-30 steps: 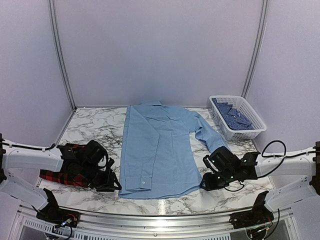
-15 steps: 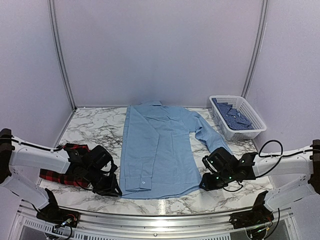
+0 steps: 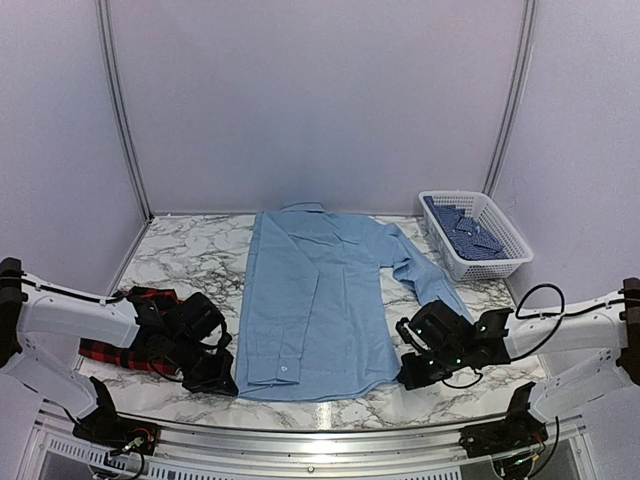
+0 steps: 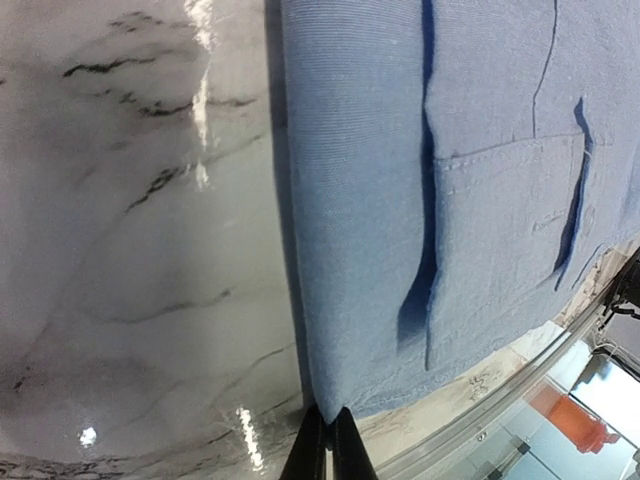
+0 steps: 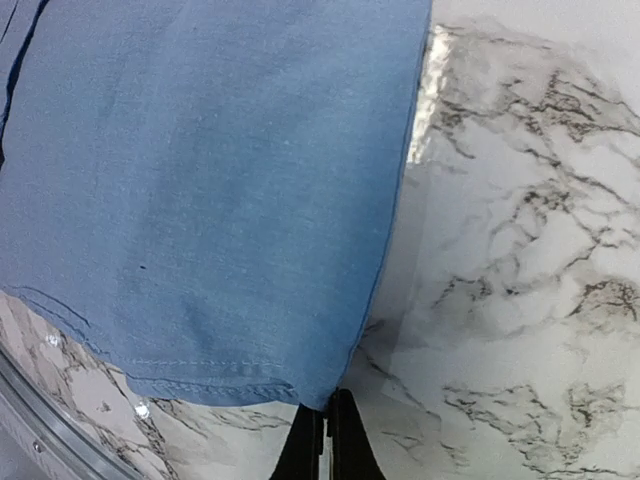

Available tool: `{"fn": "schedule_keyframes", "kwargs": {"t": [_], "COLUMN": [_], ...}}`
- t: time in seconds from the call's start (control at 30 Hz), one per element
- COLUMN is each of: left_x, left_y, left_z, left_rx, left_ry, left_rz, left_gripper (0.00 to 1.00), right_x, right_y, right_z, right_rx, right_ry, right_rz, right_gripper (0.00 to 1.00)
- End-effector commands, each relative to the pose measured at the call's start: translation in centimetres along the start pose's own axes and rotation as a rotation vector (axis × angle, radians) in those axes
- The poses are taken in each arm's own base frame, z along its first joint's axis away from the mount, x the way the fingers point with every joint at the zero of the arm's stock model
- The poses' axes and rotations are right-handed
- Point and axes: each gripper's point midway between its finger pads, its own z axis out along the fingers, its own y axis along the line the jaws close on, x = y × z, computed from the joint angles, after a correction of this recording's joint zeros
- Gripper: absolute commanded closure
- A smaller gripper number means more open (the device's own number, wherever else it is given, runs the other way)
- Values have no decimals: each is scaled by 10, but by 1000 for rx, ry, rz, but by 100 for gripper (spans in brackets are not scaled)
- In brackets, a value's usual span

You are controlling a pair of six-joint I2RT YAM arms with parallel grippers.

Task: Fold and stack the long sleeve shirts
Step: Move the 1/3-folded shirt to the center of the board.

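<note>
The plain light blue shirt (image 3: 315, 300) lies spread flat in the middle of the marble table, collar at the far end, one sleeve folded over its front. My left gripper (image 3: 235, 385) is shut on its near left hem corner; the left wrist view shows the fingers (image 4: 312, 450) pinching the blue cloth (image 4: 450, 180). My right gripper (image 3: 404, 377) is shut on the near right hem corner, and the right wrist view shows the cloth (image 5: 200, 180) held at the fingertips (image 5: 343, 440). The red-and-black plaid shirt (image 3: 112, 352) lies bunched at the left, partly hidden by my left arm.
A white plastic basket (image 3: 490, 268) stands at the back right and holds dark blue patterned cloth (image 3: 468, 232). The table's metal front rail (image 3: 320, 428) runs just beyond the shirt's hem. Grey walls close in the back and sides.
Both grippers have shifted slightly along the near hem to the shirt's two corners. The shirt's near edge has moved a little with them.
</note>
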Motion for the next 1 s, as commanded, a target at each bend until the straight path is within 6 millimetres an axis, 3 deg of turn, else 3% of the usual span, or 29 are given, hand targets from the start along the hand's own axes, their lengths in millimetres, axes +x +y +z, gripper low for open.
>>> {"fn": "schedule_keyframes", "kwargs": {"t": [0.0, 0.23, 0.43, 0.53, 0.63, 0.8, 0.87, 0.97], "left_x": [20, 55, 64, 61, 54, 38, 35, 26], "left_y": [24, 66, 77, 74, 65, 41, 35, 23], "left_z": [-11, -18, -25, -27, -36, -58, -66, -80], "left_rx": [-89, -174, -193, -191, -191, -171, -177, -194], "left_ry": [43, 117, 119, 107, 81, 21, 14, -20], "left_rz": [-16, -68, -84, -77, -51, 5, 20, 60], "left_gripper": [100, 100, 100, 99, 79, 53, 48, 46], "right_x": [15, 52, 67, 63, 48, 26, 16, -10], "right_y": [27, 47, 58, 59, 61, 63, 56, 38], "right_z": [-6, -8, -9, -13, -23, -40, -45, -56], "right_rx": [-75, -113, -137, -121, -96, -102, -89, -45], "right_ry": [39, 108, 130, 121, 76, 28, 12, -61], "right_rz": [-23, -20, -16, -31, -50, -48, -30, 10], "right_gripper": [100, 100, 100, 100, 84, 40, 33, 32]}}
